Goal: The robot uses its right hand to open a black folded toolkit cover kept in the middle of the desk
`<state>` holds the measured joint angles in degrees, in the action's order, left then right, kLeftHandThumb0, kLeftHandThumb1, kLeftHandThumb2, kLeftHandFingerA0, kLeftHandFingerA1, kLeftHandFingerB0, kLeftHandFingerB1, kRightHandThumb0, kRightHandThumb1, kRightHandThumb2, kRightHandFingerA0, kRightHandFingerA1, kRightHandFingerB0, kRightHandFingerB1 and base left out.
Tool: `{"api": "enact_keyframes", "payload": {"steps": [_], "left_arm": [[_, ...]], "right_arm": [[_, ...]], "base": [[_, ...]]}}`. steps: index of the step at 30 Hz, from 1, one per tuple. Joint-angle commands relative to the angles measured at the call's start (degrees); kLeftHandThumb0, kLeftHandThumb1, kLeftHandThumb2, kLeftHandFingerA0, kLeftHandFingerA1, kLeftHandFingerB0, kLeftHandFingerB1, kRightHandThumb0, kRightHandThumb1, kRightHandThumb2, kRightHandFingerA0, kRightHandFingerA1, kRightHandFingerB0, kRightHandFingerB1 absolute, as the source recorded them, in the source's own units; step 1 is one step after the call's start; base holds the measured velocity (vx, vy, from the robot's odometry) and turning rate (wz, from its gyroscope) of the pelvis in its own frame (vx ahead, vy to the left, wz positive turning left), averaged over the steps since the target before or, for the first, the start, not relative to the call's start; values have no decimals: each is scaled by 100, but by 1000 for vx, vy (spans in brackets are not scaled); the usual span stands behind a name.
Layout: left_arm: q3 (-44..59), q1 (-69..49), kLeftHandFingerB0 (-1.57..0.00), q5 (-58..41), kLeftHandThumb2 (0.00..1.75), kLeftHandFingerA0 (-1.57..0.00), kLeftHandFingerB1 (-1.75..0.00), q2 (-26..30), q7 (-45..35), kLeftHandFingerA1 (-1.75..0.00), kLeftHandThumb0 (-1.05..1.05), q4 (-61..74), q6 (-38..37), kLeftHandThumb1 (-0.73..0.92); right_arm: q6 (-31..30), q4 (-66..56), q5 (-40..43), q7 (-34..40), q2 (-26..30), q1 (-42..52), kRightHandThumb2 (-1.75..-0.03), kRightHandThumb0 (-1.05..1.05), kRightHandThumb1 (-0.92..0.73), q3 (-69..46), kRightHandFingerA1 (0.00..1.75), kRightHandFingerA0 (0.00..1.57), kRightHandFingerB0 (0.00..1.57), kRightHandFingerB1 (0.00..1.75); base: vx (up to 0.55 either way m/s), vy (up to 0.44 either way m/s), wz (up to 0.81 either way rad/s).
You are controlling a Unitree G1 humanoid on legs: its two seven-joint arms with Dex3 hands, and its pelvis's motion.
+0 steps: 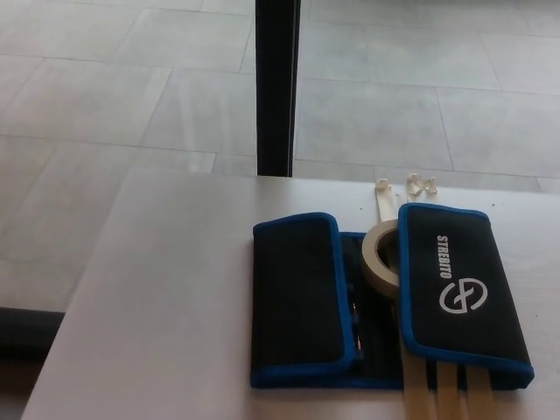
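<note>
Black fabric with bright blue piping makes up the toolkit cover (pixel 385 297), which lies on the near right part of the pale grey desk (pixel 157 306). Its cloth looks matte and finely woven. Two flat, roughly rectangular flaps with rounded corners are folded inward over a darker middle strip. The left flap (pixel 297 297) is plain. The right flap (pixel 459 284) carries white lettering and a round white logo, and it sits tilted, its far end leaning toward the left.

Between the two flaps, at the far end of the gap, a roll of cream masking tape (pixel 378 255) stands partly on edge, its ring shape open toward the right flap, which overlaps it. Pale cream strips (pixel 437 394) stick out from under the near edge of the right flap, and another such strip runs away from the roll toward the far side. Just beyond the cover, two small whitish curled hooks or clips (pixel 418 184) lie on the desk; their exact kind is too small to tell.

Past the far edge of the desk a dark upright post (pixel 278 87) rises, and large grey floor tiles (pixel 105 87) with a dull sheen spread behind it.

Neither robot hand shows, so whether the fingers are apart or together cannot be told.
</note>
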<state>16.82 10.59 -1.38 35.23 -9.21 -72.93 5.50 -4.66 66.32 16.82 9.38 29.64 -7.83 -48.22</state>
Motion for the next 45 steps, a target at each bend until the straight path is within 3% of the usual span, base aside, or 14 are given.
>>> {"api": "enact_keyframes", "payload": {"steps": [1, 7, 8, 9, 11, 12, 13, 20, 21, 23, 25, 30, 37, 45], "left_arm": [[-8, 43, -8, -55, 138, -39, -88, 92, -112, -102, -105, -22, 110, 24], [-7, 50, -13, -54, 138, -41, -92, 93, -150, -105, -105, -36, 111, 22], [-16, 44, -19, -46, 138, -42, -95, 96, -156, -106, -102, -29, 96, 22], [-24, 37, -10, -37, 135, -38, -92, 101, -173, -105, -105, -36, 70, 17], [-31, 43, -10, -37, 135, -38, -92, 101, -178, -105, -105, -43, 69, 17], [-41, 31, -30, -29, 138, -39, -120, 102, -184, -120, -105, -35, 36, 17], [-84, 10, -30, 11, 136, -44, -103, 112, -215, -108, -105, -25, -19, 23], [-9, 84, -10, -86, 136, -38, -92, 85, -149, -104, -105, -55, 109, 18], [-18, 74, -23, -76, 138, -47, -98, 85, -151, -109, -104, -52, 83, 23], [-40, 60, -15, -55, 138, -37, -94, 89, -171, -104, -105, -39, 44, 21], [-81, 70, -18, -18, 138, -39, -95, 99, -176, -104, -105, -26, 69, 22], [-61, 50, -15, -51, 139, -37, -97, 106, -235, -108, -105, 16, 59, 20], [-124, 105, -14, 29, 140, -41, -94, 111, -102, -106, -105, -9, 112, 23], [-69, 115, -17, -24, 137, -36, -95, 118, -132, -103, -104, -53, 112, 18]], "right_arm": [[-476, 54, 410, 515, 241, -109, -98, -47, -56, -161, 155, 71, 49, 110], [-463, 177, 932, 1073, 583, -559, -98, -48, -57, -720, 175, 105, 52, 148], [-346, 153, 977, 1047, 595, -615, -98, -51, -60, -772, 175, 71, 16, 132], [-85, -68, 1015, 751, 632, -759, -77, -72, -69, -796, 175, 91, 58, 154], [-48, -153, 1020, 662, 650, -804, -77, -72, -69, -808, 175, 91, 58, 154], [-11, -296, 1044, 565, 653, -873, -104, -88, -53, -795, 119, 64, 28, 87], [93, -572, 1079, 310, 646, -1003, -57, -82, -77, -741, 122, 22, 0, 103], [132, -3523, 810, -396, -79, -926, -63, -77, -73, 447, 67, 16, 23, 55], [137, -3837, 797, -528, -142, -847, -104, -87, -61, 616, 70, 25, 27, 61], [138, -4463, 765, -721, -279, -709, -62, -80, -73, 945, 75, 28, 29, 55], [126, -5216, 553, -733, -433, -536, -95, -67, -60, 1432, 59, 27, 17, 47], [170, -6362, -392, -849, -439, -214, -64, -59, -78, 2832, 51, 19, 18, 31], [1167, -6347, -1860, -1317, -332, -235, -99, -36, -43, 4764, 55, 5, 0, 48], [1857, -5704, -3150, -1352, 106, -589, -71, -58, -39, 6120, 50, 8, 15, 39]], "base": [[0, 0, 0], [0, 0, 0], [0, 0, 0], [0, 0, 0], [0, 0, 0], [0, 0, 0], [0, 0, 0], [0, 0, 0], [0, 0, 0], [0, 0, 0], [0, 0, 0], [0, 0, 0], [0, 0, 0], [0, 0, 0]]}}
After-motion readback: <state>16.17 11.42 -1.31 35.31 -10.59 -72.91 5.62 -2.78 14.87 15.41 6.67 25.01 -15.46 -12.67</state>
